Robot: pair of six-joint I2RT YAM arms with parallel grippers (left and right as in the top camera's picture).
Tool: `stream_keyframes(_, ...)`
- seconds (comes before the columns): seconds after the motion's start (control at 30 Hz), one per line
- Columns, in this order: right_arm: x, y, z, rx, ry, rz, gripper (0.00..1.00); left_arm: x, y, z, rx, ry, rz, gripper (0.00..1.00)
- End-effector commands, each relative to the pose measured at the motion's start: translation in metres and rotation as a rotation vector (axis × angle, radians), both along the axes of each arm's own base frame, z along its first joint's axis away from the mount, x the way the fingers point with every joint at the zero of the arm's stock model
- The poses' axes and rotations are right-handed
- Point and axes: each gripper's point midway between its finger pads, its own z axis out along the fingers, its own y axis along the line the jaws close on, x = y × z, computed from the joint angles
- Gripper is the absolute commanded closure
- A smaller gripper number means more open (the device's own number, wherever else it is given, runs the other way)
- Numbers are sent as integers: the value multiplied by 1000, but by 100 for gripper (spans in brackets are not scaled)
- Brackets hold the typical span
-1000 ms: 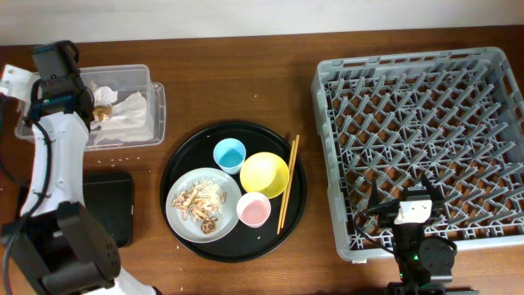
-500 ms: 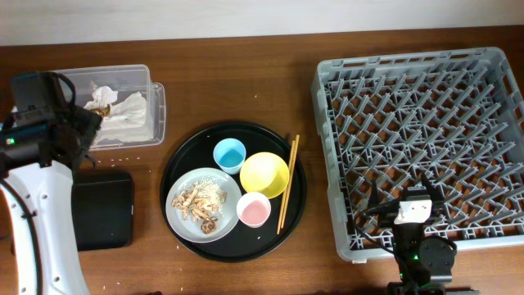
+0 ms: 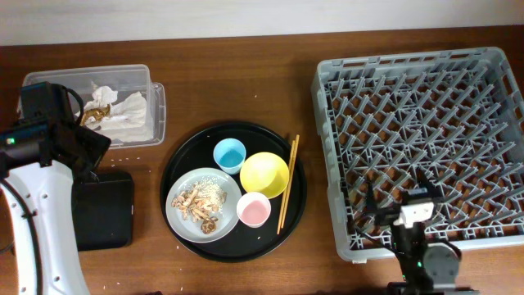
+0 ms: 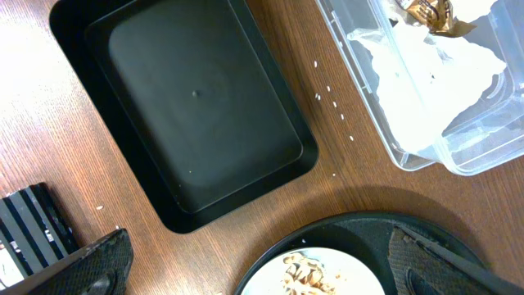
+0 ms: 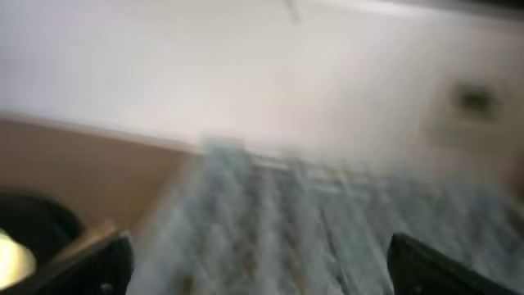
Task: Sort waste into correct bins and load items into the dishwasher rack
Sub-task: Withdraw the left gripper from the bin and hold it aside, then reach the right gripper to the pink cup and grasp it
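Observation:
White napkins (image 3: 127,115) and a gold-brown wrapper (image 3: 97,115) lie in the clear tub (image 3: 157,106). In front of it sits the shallow black tray (image 3: 106,209), bare inside (image 4: 196,115). The grey plate (image 3: 178,215) holds food scraps (image 3: 201,203), beside the blue cup (image 3: 229,154), yellow bowl (image 3: 264,174), pink cup (image 3: 253,210) and chopsticks (image 3: 287,184). My left gripper (image 3: 92,156) hangs open and empty between tub and black tray, with plate (image 4: 270,270) and scraps (image 4: 307,274) between its fingers in the left wrist view. My right gripper (image 3: 401,201) stands open, empty, over the dishwasher rack (image 3: 426,123) near its front edge.
The cups, bowl, plate and chopsticks rest on a large round black tray (image 3: 296,197) in the middle of the wooden table. White crumbs (image 4: 332,102) dot the wood by the tub. The right wrist view is blurred, showing the rack (image 5: 327,229) and a wall behind.
My left arm has swung from over the clear tub toward the table's front, now above the gap by the black tray. The right gripper has shifted slightly.

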Motion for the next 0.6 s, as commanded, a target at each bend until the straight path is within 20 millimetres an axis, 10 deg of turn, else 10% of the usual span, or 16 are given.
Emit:
stream_keyframes(0.0,-49,96,16,127,-2,650,1,-1,3,0,12,7,-1,1)
stream_keyframes(0.17,-103,117,83,209,-197,912,1,-1,2,0,12,6,-1,1)
stream_keyframes(0.27,-96,97,110,513,-183,856,1,-1,3,0,12,7,-1,1)
stream_keyframes(0.57,-107,135,178,424,195,1121,1,-1,2,0,12,6,-1,1)
